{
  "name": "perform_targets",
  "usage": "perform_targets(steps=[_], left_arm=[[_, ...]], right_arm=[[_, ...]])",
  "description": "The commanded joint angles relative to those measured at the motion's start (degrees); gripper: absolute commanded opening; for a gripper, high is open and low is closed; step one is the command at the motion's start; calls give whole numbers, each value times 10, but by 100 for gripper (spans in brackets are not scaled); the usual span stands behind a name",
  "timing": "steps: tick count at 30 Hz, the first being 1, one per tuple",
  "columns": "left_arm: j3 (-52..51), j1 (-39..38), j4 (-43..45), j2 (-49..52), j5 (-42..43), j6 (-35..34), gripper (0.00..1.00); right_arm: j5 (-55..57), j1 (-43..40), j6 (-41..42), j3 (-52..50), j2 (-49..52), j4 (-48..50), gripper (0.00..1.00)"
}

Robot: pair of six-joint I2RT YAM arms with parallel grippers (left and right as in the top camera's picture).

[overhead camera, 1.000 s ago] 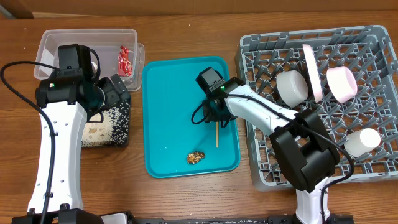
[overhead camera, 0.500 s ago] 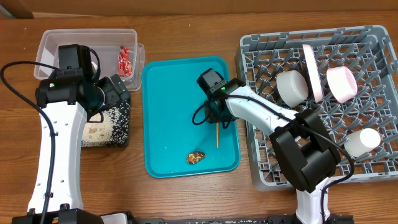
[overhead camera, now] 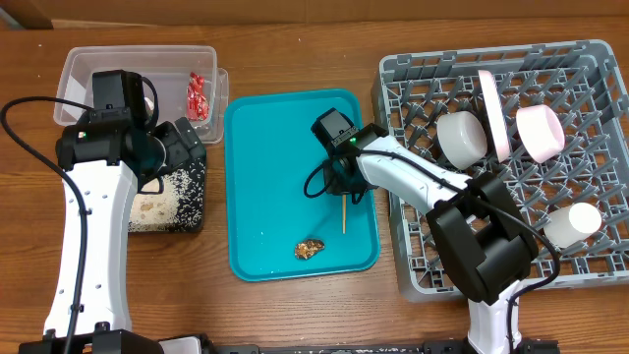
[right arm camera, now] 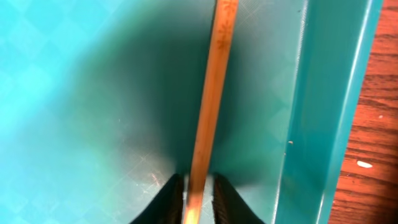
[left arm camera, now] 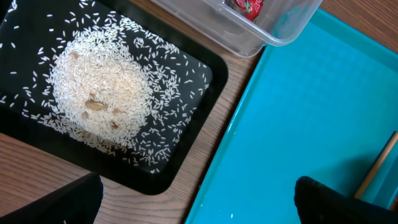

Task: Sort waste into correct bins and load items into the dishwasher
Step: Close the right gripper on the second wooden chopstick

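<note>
Evidently, little was altered in the overhead view over the last second: both arms were found in the same places. What had changed was the right gripper (right arm camera: 196, 194), whose jaws had been drawn in until 1 chopstick (right arm camera: 211, 93) was nearly pinched between them, low in the right wrist view. The chopstick was lying on the teal tray (overhead camera: 260, 147), near its right wall. The left gripper (left arm camera: 199, 205) was held spread wide, with nothing in it, above the corner of the black tray (left arm camera: 202, 78) and its rice (left arm camera: 99, 93). The grasp was judged not yet made, so further closing on the chopstick was expected next. 1 brown scrap (overhead camera: 311, 248) was left on the teal tray, lower centre.
</note>
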Motion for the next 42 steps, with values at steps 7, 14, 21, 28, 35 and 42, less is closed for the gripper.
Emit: perform_targets(steps=[7, 14, 21, 28, 35, 42], left_arm=[[12, 1, 0, -10, -7, -6, 100], [12, 1, 0, -10, -7, -6, 100], [12, 1, 0, -10, -7, -6, 100], [12, 1, 0, -10, -7, -6, 100], [12, 1, 0, -10, -7, -6, 100], [12, 1, 0, -10, -7, -6, 100]], right_arm=[[-35, 0, 3, -19, 11, -5, 15], [-42, 0, 3, -19, 11, -7, 13], [-48, 0, 3, -19, 11, -10, 10], [-48, 0, 3, -19, 11, -11, 29], [-48, 0, 3, -19, 11, -11, 43], [-60, 0, 3, -19, 11, -10, 96]])
